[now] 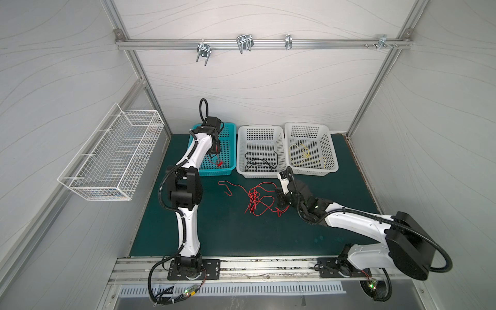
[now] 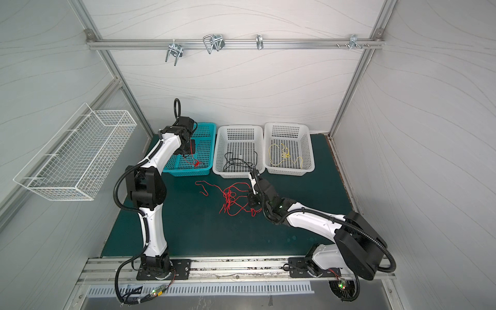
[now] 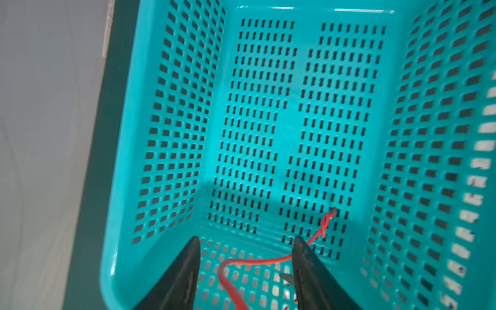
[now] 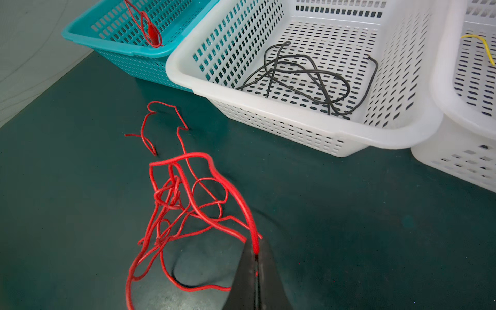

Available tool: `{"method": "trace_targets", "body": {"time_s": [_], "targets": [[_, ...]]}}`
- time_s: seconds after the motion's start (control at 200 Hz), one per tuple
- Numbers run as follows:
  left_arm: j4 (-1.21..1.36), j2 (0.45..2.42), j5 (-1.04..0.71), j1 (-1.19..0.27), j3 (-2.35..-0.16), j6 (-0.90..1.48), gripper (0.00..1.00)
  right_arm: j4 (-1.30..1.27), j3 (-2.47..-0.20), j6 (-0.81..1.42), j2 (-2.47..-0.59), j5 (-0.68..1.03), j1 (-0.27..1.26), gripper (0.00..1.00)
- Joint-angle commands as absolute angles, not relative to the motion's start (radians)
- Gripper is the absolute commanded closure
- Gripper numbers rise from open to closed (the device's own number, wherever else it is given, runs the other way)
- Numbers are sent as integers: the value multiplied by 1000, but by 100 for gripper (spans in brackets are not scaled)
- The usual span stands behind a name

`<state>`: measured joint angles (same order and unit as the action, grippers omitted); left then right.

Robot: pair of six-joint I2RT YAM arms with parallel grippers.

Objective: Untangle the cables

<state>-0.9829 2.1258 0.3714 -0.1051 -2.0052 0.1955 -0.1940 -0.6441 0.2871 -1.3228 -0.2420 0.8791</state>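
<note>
Your right jaws pinch the red cable tangle (image 4: 173, 189), stretching ahead of them; your left jaws, spread, are farther off.

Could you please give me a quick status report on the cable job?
Left hand open over teal basket, red cable inside. Right hand shut on the red tangle on the mat. Nothing in the way.

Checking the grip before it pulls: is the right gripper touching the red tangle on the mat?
Touching. The right wrist view shows a strand of the red tangle pinched in the shut right gripper.
</note>
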Motion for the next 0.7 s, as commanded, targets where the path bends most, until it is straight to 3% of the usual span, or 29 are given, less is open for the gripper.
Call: {"method": "trace_targets", "body": {"time_s": [0.0, 0.205, 0.38, 0.695], "targets": [[-1085, 2152, 480, -109, -2085, 168, 43, -237, -667, 270, -1347, -217, 887, 100], [-1090, 2189, 779, -179, -2113, 71, 40, -265, -677, 273, -1373, -188, 887, 100], [-1078, 2239, 930, -222, -2152, -15, 39, -286, -669, 281, -1382, -172, 887, 100], [-1068, 2237, 948, -236, -2137, -110, 38, -308, -654, 284, -1385, -166, 888, 100]]}}
